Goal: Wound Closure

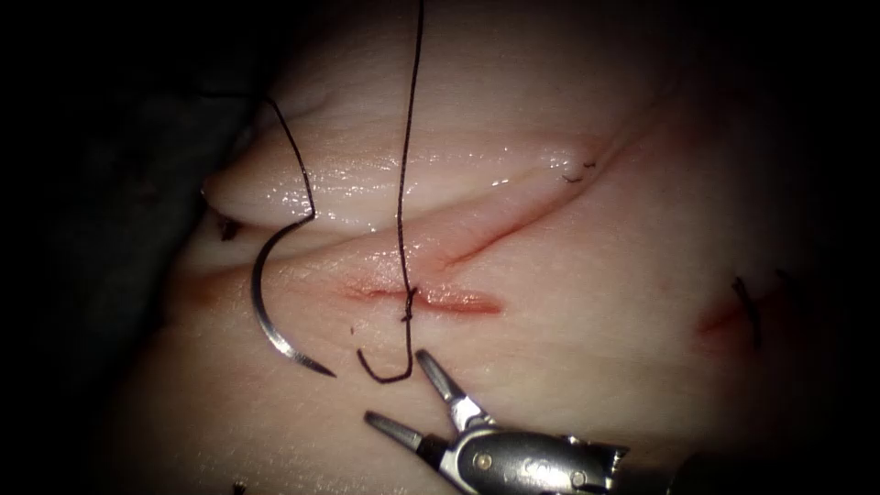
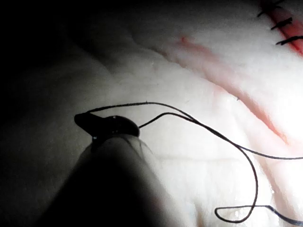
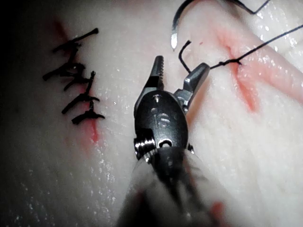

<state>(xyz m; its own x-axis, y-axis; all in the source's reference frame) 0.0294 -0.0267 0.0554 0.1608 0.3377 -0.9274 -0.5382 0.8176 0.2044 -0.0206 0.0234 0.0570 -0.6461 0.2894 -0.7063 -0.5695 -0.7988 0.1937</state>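
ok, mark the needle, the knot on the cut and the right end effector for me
needle [image 1: 259,312]: endoscope view, mid-curve of its body, lying free on the tissue left of the knot.
knot [image 1: 408,295]: endoscope view, where the thread crosses the cut.
right end effector [image 1: 396,392]: endoscope view, midway between its open tips, holding nothing.

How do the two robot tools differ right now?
The right tool has its jaws spread open and holds nothing; the left tool is shut on the thread. The right tool sits just below the cut, near the short thread tail. Neither holds the needle, which lies loose on the tissue.
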